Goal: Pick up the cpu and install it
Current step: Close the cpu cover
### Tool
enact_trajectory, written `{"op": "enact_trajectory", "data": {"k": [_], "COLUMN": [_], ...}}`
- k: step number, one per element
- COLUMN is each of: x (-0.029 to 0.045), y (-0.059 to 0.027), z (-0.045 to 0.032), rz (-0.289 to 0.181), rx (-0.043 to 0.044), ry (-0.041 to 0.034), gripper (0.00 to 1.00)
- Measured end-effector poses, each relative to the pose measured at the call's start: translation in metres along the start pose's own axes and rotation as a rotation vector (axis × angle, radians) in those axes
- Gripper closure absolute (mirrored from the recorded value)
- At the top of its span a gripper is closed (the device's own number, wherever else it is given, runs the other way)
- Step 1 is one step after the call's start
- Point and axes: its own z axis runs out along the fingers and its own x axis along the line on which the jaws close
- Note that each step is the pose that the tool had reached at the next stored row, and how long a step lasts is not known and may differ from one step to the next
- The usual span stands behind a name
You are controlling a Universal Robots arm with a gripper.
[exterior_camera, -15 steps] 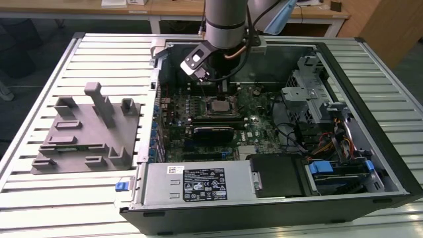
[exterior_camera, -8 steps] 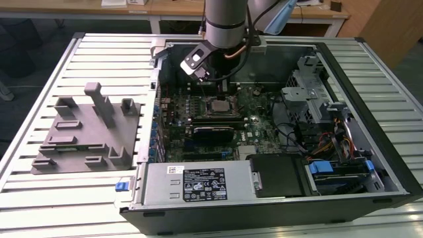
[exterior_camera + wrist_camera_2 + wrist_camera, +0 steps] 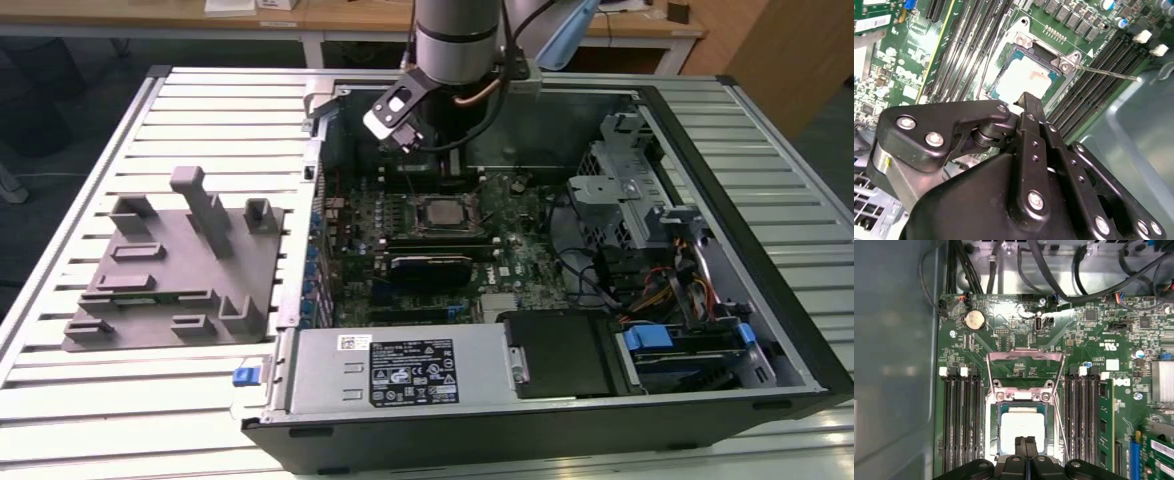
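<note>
The claw [image 3: 1026,441], its two fingers pressed together with nothing between them, hangs directly over the cpu [image 3: 1021,421] inside a desktop case on a slatted table [image 3: 80,150]. The fingertips come down over one edge of the chip, though whether they touch it cannot be told. The cpu appears to lie flat in its socket [image 3: 993,405], silver top up, so the picking and placing look done. The fastening does not: the load plate [image 3: 1024,357] stands raised off the chip, and in the second wrist view the thin lever [image 3: 1109,74] juts free to one side (a chip laid in, by the look of it, but not clamped). Rows of memory slots [image 3: 959,425] flank the socket on both sides, one row carrying a memory stick [image 3: 1105,430]. A coin battery [image 3: 974,320] sits beyond the raised plate, with black cables [image 3: 1029,265] looping along the board's far edge. Nothing but the claw itself lies over the chip. In the exterior view a grey fixture [image 3: 174,260] rests on the table just beside the case, at the exterior view's left, well apart from the work.
</note>
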Motion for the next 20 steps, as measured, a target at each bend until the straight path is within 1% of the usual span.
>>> {"op": "enact_trajectory", "data": {"k": [6,8,9,14,16,18,20], "x": [0.0002,0.0002,0.0000,-0.0060,-0.0067,-0.0068,-0.0067], "y": [0.0009,0.0011,0.0011,0.0012,0.0017,0.0034,0.0075], "z": [-0.0193,-0.0245,-0.0255,-0.0256,-0.0255,-0.0255,-0.0253], "rz": [0.000,0.000,0.000,0.000,0.000,0.000,0.000], "rx": [0.0001,0.0000,0.0001,0.0000,0.0000,0.0005,0.0024], "ry": [-0.0001,0.0000,0.0000,0.0000,0.0001,0.0000,0.0000], "gripper": [0.89,0.89,0.89,0.89,0.89,0.89,0.89]}}
